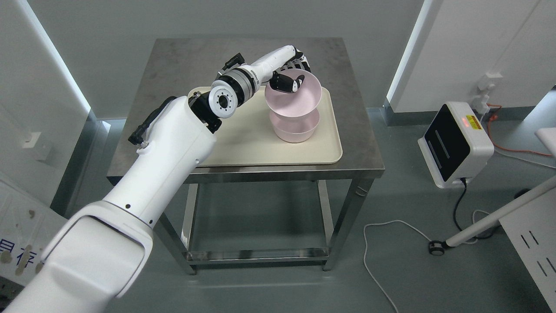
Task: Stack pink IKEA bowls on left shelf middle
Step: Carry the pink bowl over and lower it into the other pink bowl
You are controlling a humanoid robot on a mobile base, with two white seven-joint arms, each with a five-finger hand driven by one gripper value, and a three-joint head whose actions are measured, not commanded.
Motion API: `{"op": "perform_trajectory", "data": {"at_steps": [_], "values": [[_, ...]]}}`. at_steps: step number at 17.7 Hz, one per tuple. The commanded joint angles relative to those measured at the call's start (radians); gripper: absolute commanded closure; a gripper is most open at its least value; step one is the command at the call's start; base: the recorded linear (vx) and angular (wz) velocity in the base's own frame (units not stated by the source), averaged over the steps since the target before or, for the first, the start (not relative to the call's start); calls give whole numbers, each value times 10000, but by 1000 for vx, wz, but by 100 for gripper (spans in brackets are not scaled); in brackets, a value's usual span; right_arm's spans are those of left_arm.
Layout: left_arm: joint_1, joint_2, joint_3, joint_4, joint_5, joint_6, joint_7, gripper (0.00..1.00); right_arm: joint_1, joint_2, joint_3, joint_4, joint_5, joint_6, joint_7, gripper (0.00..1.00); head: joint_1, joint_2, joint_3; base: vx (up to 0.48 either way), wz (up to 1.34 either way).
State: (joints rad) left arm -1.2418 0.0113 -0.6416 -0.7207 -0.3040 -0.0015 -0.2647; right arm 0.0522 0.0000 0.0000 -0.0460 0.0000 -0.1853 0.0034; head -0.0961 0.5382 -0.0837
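**Left hand gripping the upper pink bowl above the tray**

From my remote station I see the left hand (292, 74) reaching across the steel table (173, 74), its fingers (286, 83) clamped over the far rim of the upper pink bowl (293, 102). That bowl is tilted and sits in or just over the lower pink bowl (293, 130); I cannot tell whether they touch. The lower bowl rests upright on the cream tray (260, 148), toward its right half.
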Motion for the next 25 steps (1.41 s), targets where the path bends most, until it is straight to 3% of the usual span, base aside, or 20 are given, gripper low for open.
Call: {"op": "perform_trajectory", "data": {"at_steps": [1,8,13,18,21,25], "values": [[-38,62,-1055,1010,156,61,54,97,0,-175,-92,0,77,-3,-3,0,0,0,0,0,0],[-192,62,-74,1056,171,76,100,95,0,-175,-92,0,77,-3,-3,0,0,0,0,0,0],[-192,62,295,995,294,61,545,84,0,-175,-92,0,77,-3,-3,0,0,0,0,0,0],[-131,62,554,1010,632,0,1097,57,0,-175,-107,0,77,-3,-3,0,0,0,0,0,0],[297,62,1457,644,692,-16,1082,12,0,-175,-92,0,77,-3,-3,0,0,0,0,0,0],[2105,62,4936,-2830,1257,122,457,9,0,-175,-92,0,77,-3,-18,0,0,0,0,0,0]]}}
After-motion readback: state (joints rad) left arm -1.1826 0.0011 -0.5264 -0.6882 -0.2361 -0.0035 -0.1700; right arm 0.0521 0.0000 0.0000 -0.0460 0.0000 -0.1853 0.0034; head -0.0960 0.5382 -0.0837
